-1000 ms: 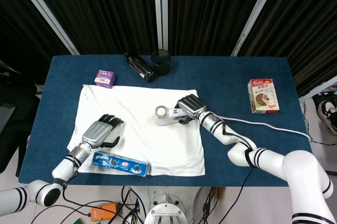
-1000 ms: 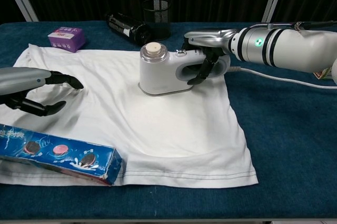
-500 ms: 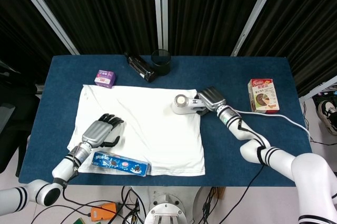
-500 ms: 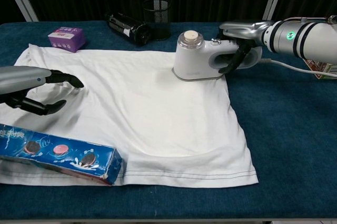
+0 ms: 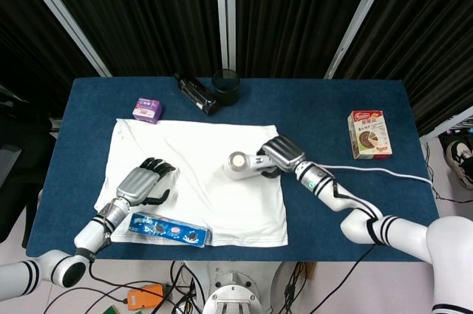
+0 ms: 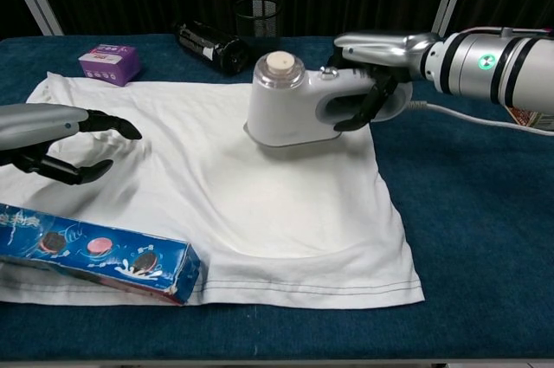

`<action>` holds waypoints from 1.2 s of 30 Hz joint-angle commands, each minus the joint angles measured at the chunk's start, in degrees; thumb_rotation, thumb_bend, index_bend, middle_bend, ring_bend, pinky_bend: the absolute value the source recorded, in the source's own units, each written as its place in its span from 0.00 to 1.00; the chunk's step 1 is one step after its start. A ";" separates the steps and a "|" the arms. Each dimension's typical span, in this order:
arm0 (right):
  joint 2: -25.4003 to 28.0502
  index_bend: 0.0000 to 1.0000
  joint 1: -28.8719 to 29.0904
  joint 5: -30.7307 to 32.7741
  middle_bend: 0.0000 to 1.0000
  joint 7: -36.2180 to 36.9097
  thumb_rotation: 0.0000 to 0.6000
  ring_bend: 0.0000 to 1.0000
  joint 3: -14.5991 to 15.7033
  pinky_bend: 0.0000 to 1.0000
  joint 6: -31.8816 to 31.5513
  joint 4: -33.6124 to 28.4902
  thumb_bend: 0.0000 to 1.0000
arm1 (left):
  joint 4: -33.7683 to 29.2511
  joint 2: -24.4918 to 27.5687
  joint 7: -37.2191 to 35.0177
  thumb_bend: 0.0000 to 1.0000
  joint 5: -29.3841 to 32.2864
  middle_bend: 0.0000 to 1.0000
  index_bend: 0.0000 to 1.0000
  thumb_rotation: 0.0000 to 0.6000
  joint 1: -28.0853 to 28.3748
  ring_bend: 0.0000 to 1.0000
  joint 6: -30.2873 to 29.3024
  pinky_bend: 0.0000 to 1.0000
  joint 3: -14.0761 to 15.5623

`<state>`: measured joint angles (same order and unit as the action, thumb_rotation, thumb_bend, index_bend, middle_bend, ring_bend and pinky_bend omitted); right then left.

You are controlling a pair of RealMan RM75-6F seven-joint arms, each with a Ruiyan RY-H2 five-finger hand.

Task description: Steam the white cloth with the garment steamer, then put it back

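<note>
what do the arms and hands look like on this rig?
Both arms are glossy white tubes with black bands at the joints. The right arm carries a green indicator light near the wrist. The left hand and right hand have silver-grey backs and black fingers.

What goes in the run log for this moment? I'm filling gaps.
right hand grips garment steamer just above white cloth | left hand open

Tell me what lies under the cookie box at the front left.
The cookie box lies on the front left part of the white cloth, which spreads over the blue table. What the cloth hides beneath the box cannot be seen.
</note>
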<state>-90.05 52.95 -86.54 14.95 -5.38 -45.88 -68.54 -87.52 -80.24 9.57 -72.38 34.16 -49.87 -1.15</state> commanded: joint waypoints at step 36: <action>3.24 1.00 -5.23 3.79 0.88 5.25 1.00 0.91 -1.74 0.81 -5.93 5.96 0.58 | -1.84 4.18 -5.16 0.42 -2.28 0.11 0.13 0.54 -2.80 0.03 -8.06 0.00 -2.16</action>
<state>-91.00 50.55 -82.34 20.10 -8.18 -49.32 -58.33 -88.83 -77.14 5.83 -73.87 32.34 -56.07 -2.63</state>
